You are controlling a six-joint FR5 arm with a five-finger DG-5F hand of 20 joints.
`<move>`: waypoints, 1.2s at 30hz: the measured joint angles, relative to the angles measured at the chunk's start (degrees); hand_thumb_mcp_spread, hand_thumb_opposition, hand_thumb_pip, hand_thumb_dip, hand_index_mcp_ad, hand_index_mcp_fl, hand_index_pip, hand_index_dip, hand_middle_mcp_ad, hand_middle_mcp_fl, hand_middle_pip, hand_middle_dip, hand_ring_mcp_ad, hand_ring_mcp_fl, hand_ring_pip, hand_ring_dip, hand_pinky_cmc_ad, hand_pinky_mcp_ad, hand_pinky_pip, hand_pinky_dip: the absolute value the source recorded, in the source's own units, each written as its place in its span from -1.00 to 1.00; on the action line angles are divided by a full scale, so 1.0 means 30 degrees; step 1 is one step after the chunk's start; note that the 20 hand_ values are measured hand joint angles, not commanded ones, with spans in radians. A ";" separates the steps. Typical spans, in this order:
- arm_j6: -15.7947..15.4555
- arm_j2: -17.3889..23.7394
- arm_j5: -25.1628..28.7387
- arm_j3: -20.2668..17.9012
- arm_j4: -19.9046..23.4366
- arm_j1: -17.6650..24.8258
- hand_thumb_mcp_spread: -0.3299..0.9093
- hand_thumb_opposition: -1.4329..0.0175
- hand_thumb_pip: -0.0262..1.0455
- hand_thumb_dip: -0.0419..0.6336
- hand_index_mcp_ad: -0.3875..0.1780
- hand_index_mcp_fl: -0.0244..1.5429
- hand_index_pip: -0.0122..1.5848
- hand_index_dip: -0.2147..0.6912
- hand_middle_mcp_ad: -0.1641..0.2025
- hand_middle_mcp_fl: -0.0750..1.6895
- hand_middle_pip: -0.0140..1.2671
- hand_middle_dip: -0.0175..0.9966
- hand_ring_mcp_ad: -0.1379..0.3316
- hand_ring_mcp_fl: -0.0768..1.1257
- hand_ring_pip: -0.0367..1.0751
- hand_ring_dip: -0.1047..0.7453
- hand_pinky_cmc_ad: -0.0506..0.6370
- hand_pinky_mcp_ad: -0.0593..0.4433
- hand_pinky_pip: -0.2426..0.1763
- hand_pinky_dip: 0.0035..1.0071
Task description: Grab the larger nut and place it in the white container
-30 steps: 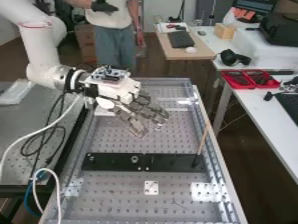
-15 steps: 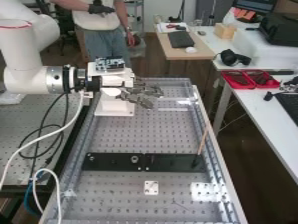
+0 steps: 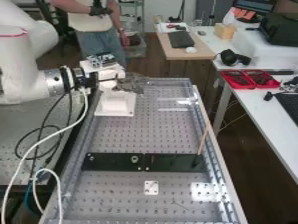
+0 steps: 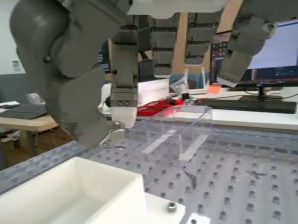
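- Nearest me: small white plate flat on the perforated worktop.
- Next, black strip lying across; a ring-like metal piece sits on it. Thin rod leans at the strip's far-right end.
- Beyond: white container, upright, mouth open. Stiff walls, by the look of it; no need to touch them.
- Past that, the hand. Thumb and one finger come together on a small shiny piece, which I take for the nut. Whether it is the larger one, I can't tell. Other fingers hang fairly straight.
- Nut is above the worktop, near the container but apart from it.
- Handling, my guess: metal, hard, light for this hand, won't crush. Smooth faces could slip or twist at the tips. Best hold: opposite outer flats, pads square on. Release low, well inside the rim, or it may bounce.
- Clear plastic box on the worktop; red trays farther off.
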 joint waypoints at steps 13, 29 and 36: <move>0.0663 -0.0845 -0.1324 -0.0374 0.1373 0.1026 0.10 -0.26 0.33 -0.13 0.06 -0.63 0.95 -0.22 0.30 -0.80 -0.77 -0.47 0.17 -0.87 -0.77 -0.37 0.20 0.44 -0.34 0.13; -0.1037 -0.1525 0.0096 -0.0895 0.1129 0.1321 0.10 -0.25 0.48 -0.13 -0.11 -0.89 0.94 -0.25 0.30 -0.89 -0.77 -0.47 0.19 -0.87 -0.76 -0.37 0.20 0.44 -0.34 0.17; -0.0981 -0.1282 0.0484 -0.1013 0.1122 0.1250 0.04 -0.24 0.48 -0.13 -0.10 -0.97 0.77 -0.39 0.31 -0.91 -0.78 -0.47 0.20 -0.86 -0.72 -0.37 0.20 0.44 -0.34 0.31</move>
